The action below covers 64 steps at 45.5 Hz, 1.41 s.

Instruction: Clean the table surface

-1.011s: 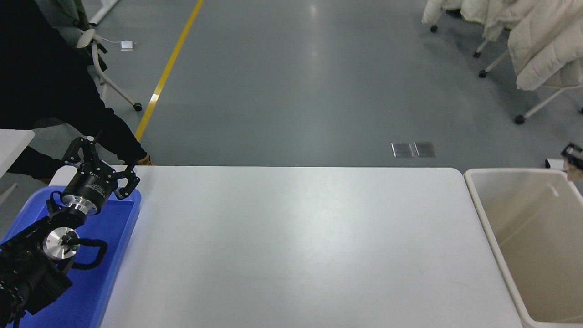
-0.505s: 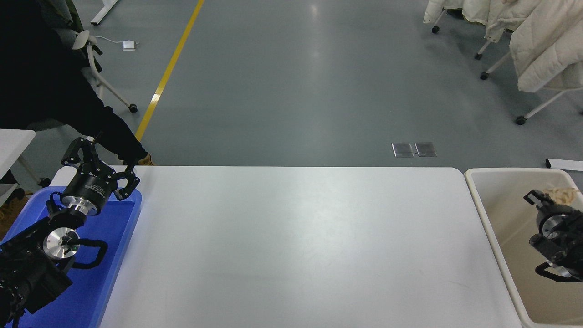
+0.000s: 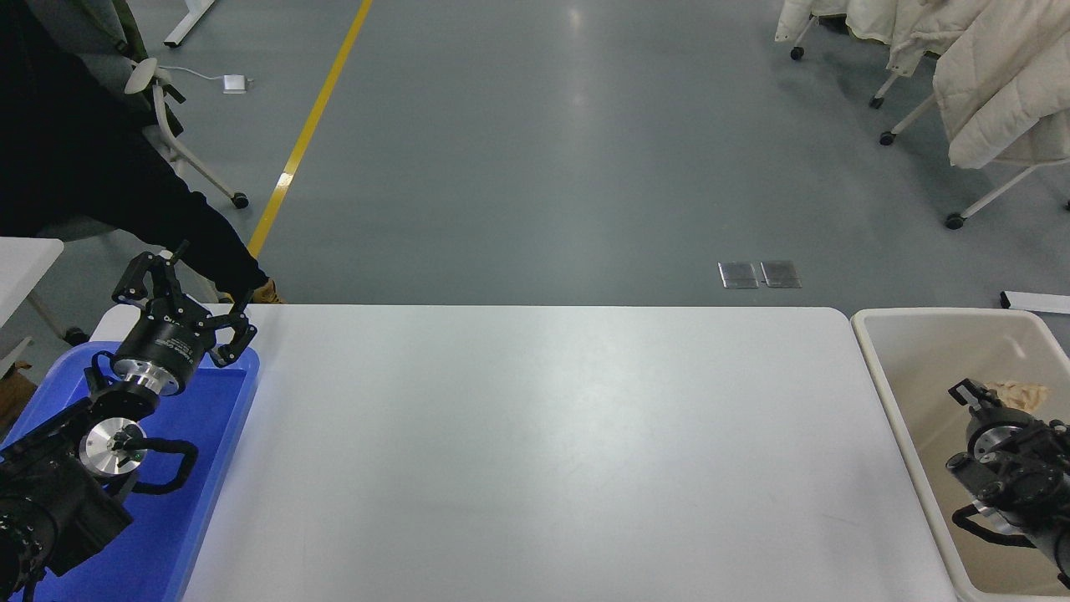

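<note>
The white table surface [image 3: 535, 435] fills the middle of the head view and nothing lies on it. My right gripper [image 3: 980, 395] is down inside the beige bin [image 3: 873, 351] at the table's right end. It is half open, letting go of a crumpled tan wad of paper [image 3: 1018, 392] that sticks out past its fingers. My left gripper [image 3: 185, 303] is open and empty, parked over the far end of the blue tray [image 3: 209, 435] at the lower left.
A person in black trousers stretches a leg toward the table's far left corner, the boot [image 3: 267, 293] just beyond my left gripper. Chairs hung with white coats [image 3: 995, 75] stand on the grey floor at the far right.
My right arm has come in from the right edge and gone down into the beige bin with the tan wad. The left arm has not moved.
</note>
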Available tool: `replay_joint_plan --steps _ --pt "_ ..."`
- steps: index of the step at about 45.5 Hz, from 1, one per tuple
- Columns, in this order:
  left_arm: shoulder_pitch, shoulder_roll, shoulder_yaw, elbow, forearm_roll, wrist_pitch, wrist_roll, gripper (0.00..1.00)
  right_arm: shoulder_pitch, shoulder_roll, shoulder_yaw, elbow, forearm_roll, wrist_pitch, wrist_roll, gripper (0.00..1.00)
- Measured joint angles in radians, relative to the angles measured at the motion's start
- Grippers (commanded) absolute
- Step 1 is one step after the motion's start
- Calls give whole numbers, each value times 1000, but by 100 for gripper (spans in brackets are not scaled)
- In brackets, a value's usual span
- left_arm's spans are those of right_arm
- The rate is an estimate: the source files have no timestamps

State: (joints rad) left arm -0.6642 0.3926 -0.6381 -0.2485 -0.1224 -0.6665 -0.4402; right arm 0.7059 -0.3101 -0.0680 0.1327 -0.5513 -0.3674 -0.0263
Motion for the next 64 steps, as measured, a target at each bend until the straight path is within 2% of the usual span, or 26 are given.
replay_joint_plan --steps 15,27,35,41,50,55,64 --pt "0 0 0 0 0 1 0 100 21 -6 6 -3 32 -7 0 100" --pt "0 0 0 0 0 1 0 100 42 -68 9 20 46 -6 0 100" --pt "0 0 0 0 0 1 0 100 63 -148 37 101 49 -8 0 100" --pt "0 0 0 0 -1 1 0 100 75 -239 167 248 50 -6 1 100" --pt "0 0 0 0 0 1 0 100 38 -341 502 529 51 -1 1 100" --pt "0 0 0 0 0 1 0 100 8 -336 633 634 51 1 1 100" --pt "0 0 0 0 0 1 0 100 -42 -248 811 754 49 3 3 100"
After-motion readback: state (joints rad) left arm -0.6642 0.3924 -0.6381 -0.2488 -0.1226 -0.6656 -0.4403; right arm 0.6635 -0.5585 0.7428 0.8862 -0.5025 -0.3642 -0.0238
